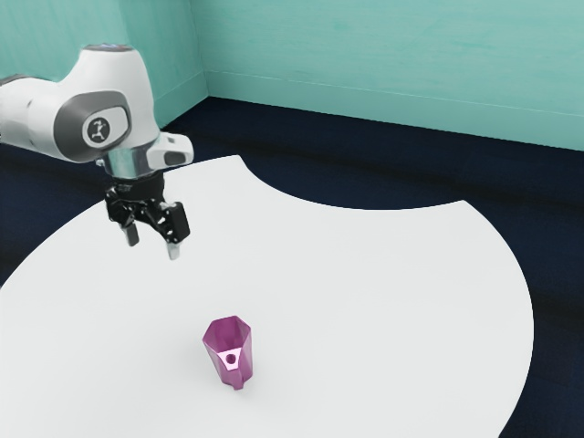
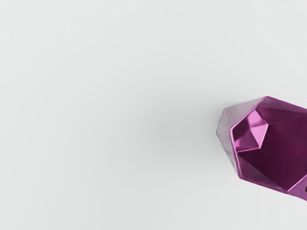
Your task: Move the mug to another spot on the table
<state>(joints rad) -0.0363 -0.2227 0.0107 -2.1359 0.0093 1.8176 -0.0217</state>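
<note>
Tool point(image 1: 152, 246) hangs over the counter point(image 1: 365, 292) w/ jaws apart, roughly half open, nothing in them. Mug point(image 1: 230, 351) stands upright on the counter at approx 5 o'clock from the tool, well apart from it. In the wrist view the mug point(image 2: 268, 143) sits off to one side of the hand, not under it.

Handling, as a guess: rigid, glossy faceted shell, prob light and slick. It tapers to a narrow base, so a side nudge could tip it. Best hold looks like two opposite flat facets near the top, or one finger inside the wall and one outside, w/ a straight lift.

Hard to read: the side lug point(image 1: 234, 359) w/ a small dark hole may be the handle, can't confirm. Far side and inside depth are hidden. The wrist view cuts off part of the mug.
</note>
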